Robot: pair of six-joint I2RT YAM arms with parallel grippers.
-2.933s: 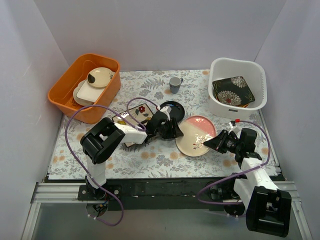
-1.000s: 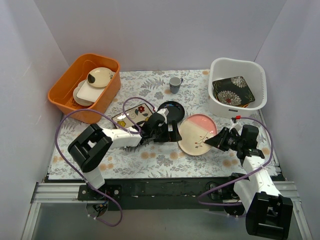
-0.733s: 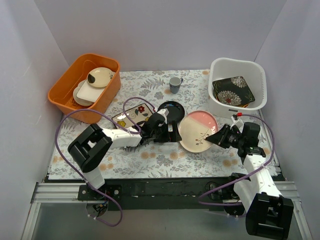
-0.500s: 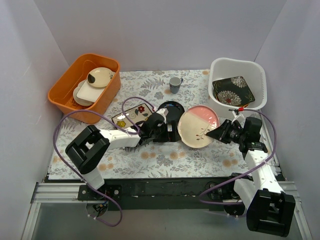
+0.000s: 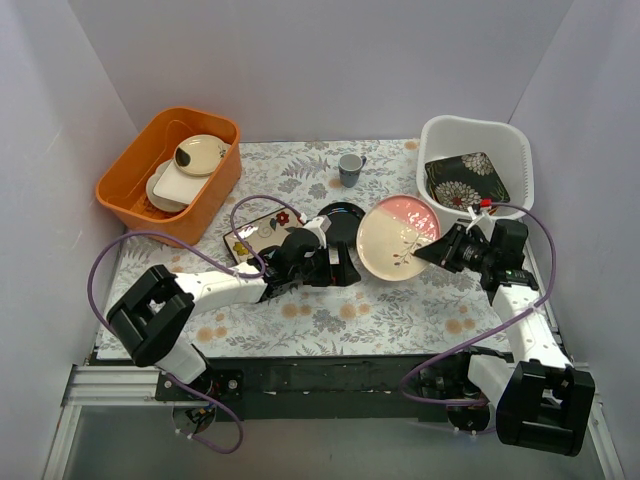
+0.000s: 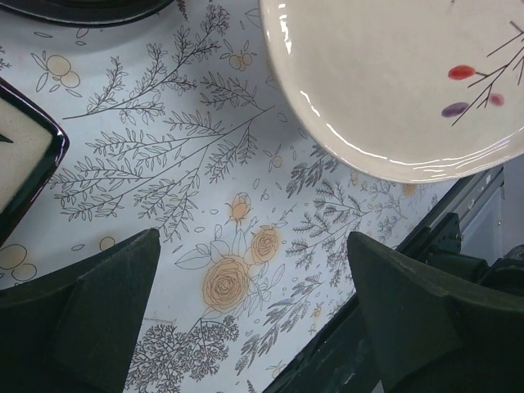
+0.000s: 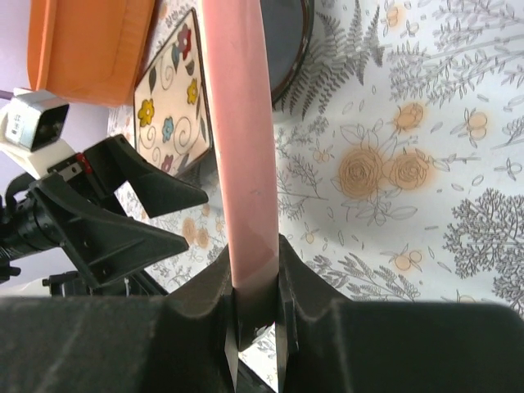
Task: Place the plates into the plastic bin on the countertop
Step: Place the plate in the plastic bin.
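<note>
Right jaws clamp the rim of a round pink-and-cream ceramic plate point(image 5: 395, 238), tilted above the fern-printed worktop point(image 5: 400, 310) just beside the white plastic bin point(image 5: 447, 216); left jaws gape, empty. Mid-carry: next, the plate must likely clear the bin's rim before release.

I had left arm point(image 5: 225, 287) lying low, stretched rightward across middle of workspace, forearm near level. left gripper point(image 5: 338, 268) pointed right, jaws spread wide, nothing between them; on wrist camera its two fingers point(image 6: 82, 319) sat far apart at lower corners. I had right arm point(image 5: 525, 320) folded at right side, elbow back, wrist turned inward toward left. right gripper point(image 5: 442, 252) was pinched on rim of pink plate point(image 5: 398, 235), which was tilted up; on wrist camera right fingers point(image 7: 211, 299) pressed narrow on both faces of its edge.
</note>
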